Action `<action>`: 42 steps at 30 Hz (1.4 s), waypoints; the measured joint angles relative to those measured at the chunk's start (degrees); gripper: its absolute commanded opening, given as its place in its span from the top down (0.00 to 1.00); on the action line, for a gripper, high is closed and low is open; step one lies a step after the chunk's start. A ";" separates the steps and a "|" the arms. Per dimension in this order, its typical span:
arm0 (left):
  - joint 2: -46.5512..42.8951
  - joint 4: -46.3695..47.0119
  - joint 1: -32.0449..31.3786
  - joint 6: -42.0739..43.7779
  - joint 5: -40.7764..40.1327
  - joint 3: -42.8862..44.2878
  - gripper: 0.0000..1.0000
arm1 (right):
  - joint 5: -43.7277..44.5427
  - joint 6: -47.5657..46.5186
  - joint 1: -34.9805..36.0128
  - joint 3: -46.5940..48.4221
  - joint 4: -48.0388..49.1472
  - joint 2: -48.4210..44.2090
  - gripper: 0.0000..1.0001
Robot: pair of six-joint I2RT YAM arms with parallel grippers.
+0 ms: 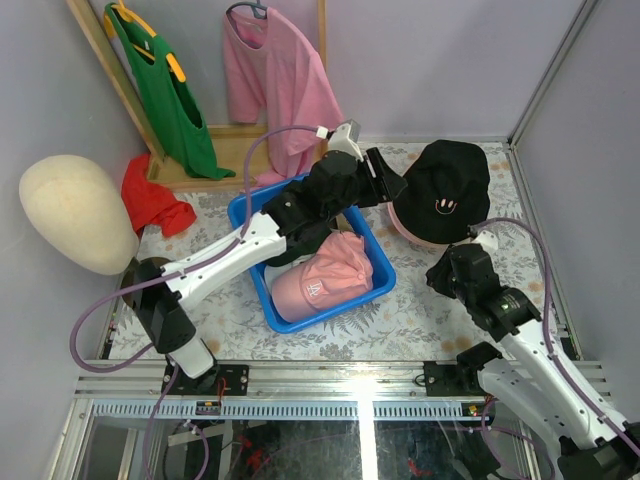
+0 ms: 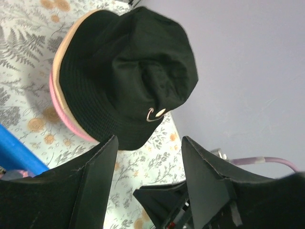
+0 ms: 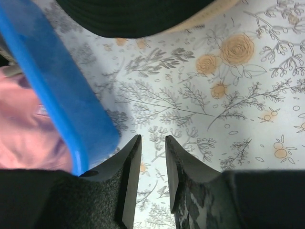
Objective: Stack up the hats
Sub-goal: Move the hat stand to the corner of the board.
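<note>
While the black bucket hat (image 1: 448, 190) tops the tan and pink hats (image 2: 62, 114) toward 2 o'clock on the desk (image 1: 420, 310), the pink baseball cap (image 1: 325, 280) lies apart in the blue bin (image 1: 262, 300). From the left fingers (image 2: 97, 181), spread and empty at the stack's 9 o'clock, that cap lies toward 7 o'clock. From the right fingers (image 3: 128, 181), nearly together on nothing, it lies at 9 o'clock, across the bin wall. Neither arm looks clearly nearer.

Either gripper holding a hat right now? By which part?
Nothing is held. The left gripper is open, short of the black bucket hat; the right gripper shows only tablecloth between its narrowly parted jaws.
</note>
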 measured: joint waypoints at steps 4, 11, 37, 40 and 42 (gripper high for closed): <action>-1.90 0.26 -0.55 0.07 -0.59 -4.44 0.45 | 1.38 0.55 0.33 -5.29 3.45 0.15 0.70; -5.31 0.94 -0.79 1.33 -2.78 -11.23 0.45 | 4.46 1.55 1.33 -12.85 11.87 2.10 0.73; -12.20 7.28 -0.79 7.13 -5.33 -23.56 0.45 | 12.39 0.68 -0.11 -11.96 43.39 38.40 0.73; -14.14 8.50 -0.79 7.89 -5.79 -25.18 0.45 | 11.87 0.55 -1.97 -10.23 44.83 41.66 0.73; -15.21 9.03 -0.79 8.22 -6.05 -26.12 0.45 | 11.34 0.52 -3.50 -8.66 45.51 43.74 0.73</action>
